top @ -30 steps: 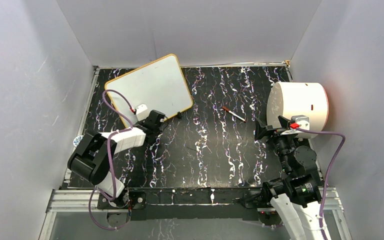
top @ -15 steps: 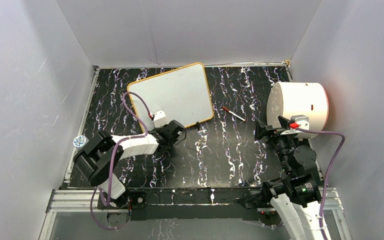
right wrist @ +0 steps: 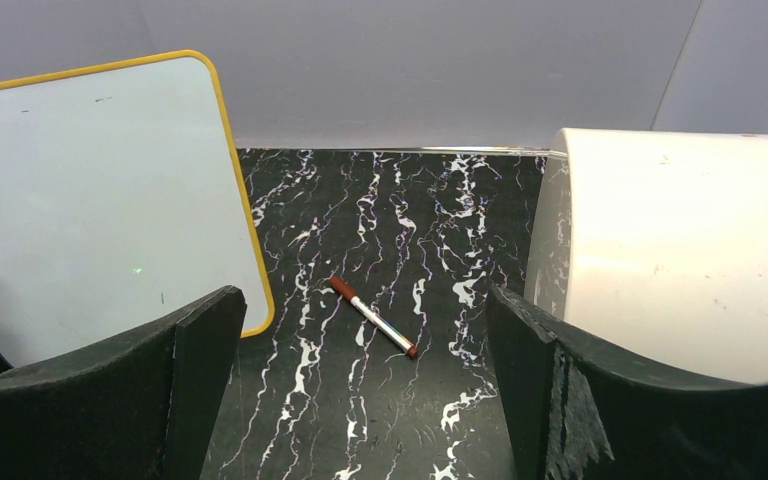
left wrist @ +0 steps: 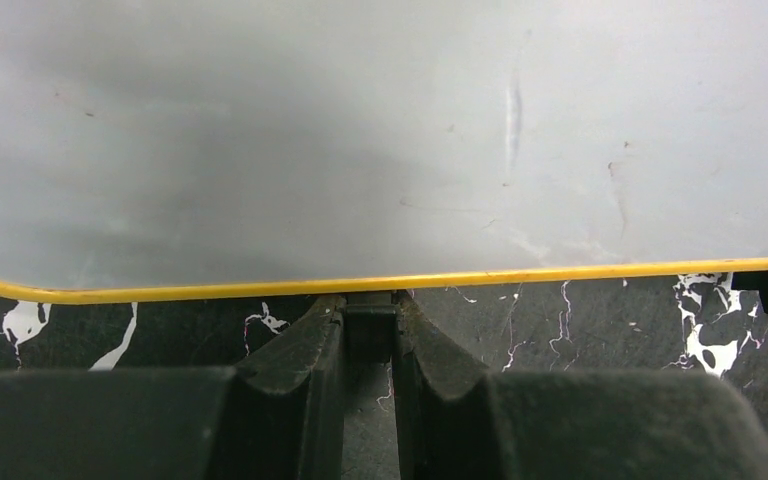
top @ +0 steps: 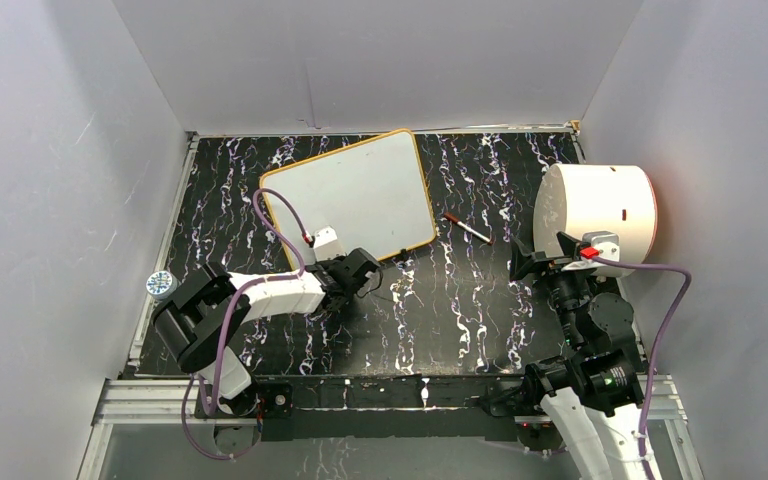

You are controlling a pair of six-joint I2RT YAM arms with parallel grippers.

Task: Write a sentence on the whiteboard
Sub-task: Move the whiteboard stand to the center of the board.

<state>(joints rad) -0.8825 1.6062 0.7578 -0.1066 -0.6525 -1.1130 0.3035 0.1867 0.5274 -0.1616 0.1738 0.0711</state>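
The whiteboard (top: 350, 190) (only faint smudges are seen) is laid at the table's (top: 460, 310) far left-centre; its near-edge clip (left wrist: 370, 318) is clamped by the left pincer (left wrist: 370, 338), and the right pincer (right wrist: 360, 305) is spread wide

A black counter (top: 460, 320) veined with white fills the floor of this grey-walled booth (top: 360, 60). A marker (top: 468, 229) lies flat on it at a slant, with a pale barrel and dark red at both ends (right wrist: 374, 316). Near it but not touching, a big white cylinder (top: 600, 205) sits at the right edge, close against the side wall. At the far left edge rests a small round blue-and-white disc (top: 160, 284). An aluminium rail (top: 380, 395) runs along the near side.
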